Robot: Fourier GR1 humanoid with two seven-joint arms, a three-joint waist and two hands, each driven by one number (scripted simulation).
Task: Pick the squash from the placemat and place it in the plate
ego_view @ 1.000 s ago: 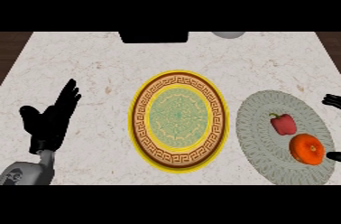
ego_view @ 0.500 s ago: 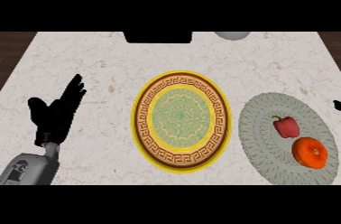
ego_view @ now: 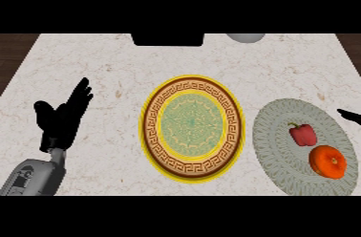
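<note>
- The squash, an orange round item, lay on the grey placemat near the desk's right edge, just beside a red pepper. No hand touched it.
- The plate, yellow-rimmed with a patterned band, stood at the desk's centre and held nothing.
- Only a dark tip of the right hand showed at the right edge, near the placemat; whether it was open or closed could not be told.
- The left hand rested open, fingers up, by the desk's left edge.
- Judgement: nothing completed; grasp, transfer and placement all remained.
</note>
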